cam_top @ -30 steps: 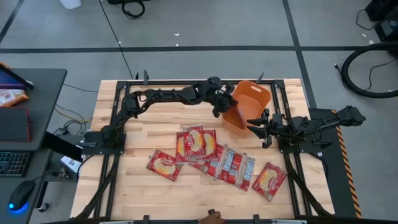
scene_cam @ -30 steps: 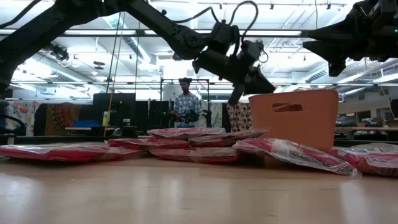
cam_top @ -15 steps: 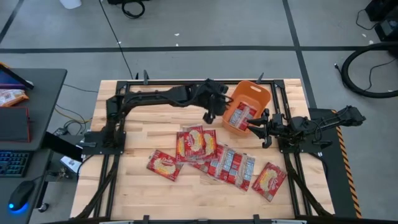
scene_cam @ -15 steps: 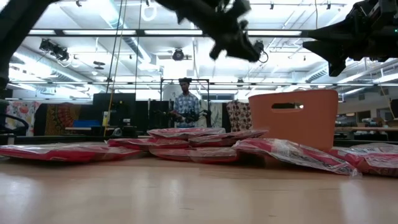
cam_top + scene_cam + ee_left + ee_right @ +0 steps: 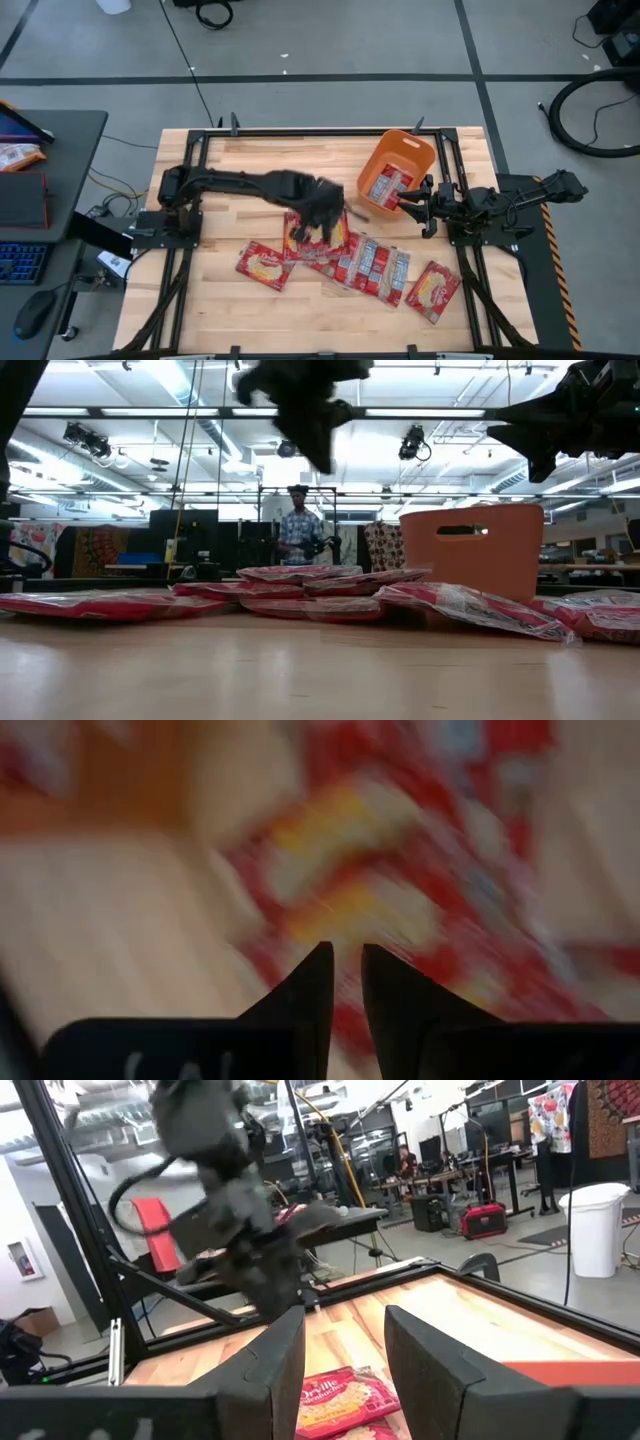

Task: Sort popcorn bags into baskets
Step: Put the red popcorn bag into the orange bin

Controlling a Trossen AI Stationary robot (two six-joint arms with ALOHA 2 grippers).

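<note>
Orange basket [image 5: 405, 152] holds one popcorn bag [image 5: 384, 186]; others loose on table [image 5: 230, 167].

Left gripper [image 5: 322, 208] hangs mid-table, fingers nearly together; right gripper [image 5: 409, 203] waits at the table's [image 5: 210, 290] right side, fingers parted.

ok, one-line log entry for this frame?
left gripper: empty, over the popcorn bags | right gripper: open, beside orange basket | one packet in basket
</note>
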